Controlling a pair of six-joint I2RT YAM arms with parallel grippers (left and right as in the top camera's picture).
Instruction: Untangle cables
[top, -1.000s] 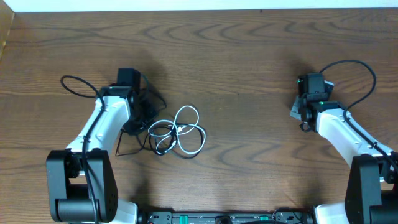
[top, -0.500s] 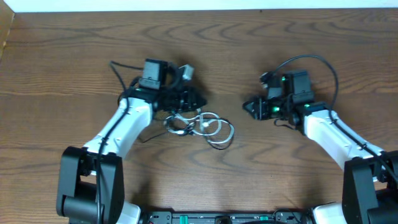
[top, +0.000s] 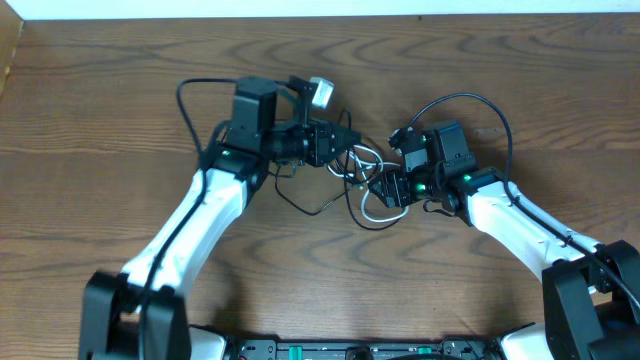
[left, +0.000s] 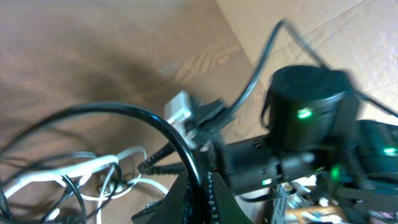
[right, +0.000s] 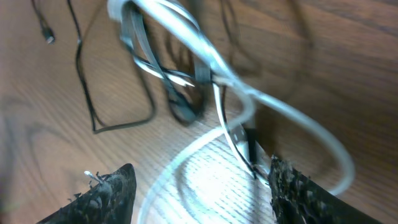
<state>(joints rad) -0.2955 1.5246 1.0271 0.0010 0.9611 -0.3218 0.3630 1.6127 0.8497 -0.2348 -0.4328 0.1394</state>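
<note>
Cables (top: 362, 172) sit mid-table, strung between the two arms. Nearest the robot's base, a white loop (top: 375, 215) sags onto the wood, and a thin black strand (top: 300, 200) trails out beside it on the left. Moving up, the right gripper (top: 392, 188) is nosed right into the tangle. Its fingers (right: 109, 193) are spread wide with nothing pinched, and white cord runs loose across the gap between them. Just beyond comes the knot itself, black and white crossing over each other above the brown table (top: 480, 60). On the far side the left gripper (top: 343, 140) has hold of it: jaws nearly closed, a black cord (left: 143, 118) arcing down and clamped between them, white lines bunched off to one side. Out past the tangle, a small plug end (right: 46, 37) lies apart on the wood.
</note>
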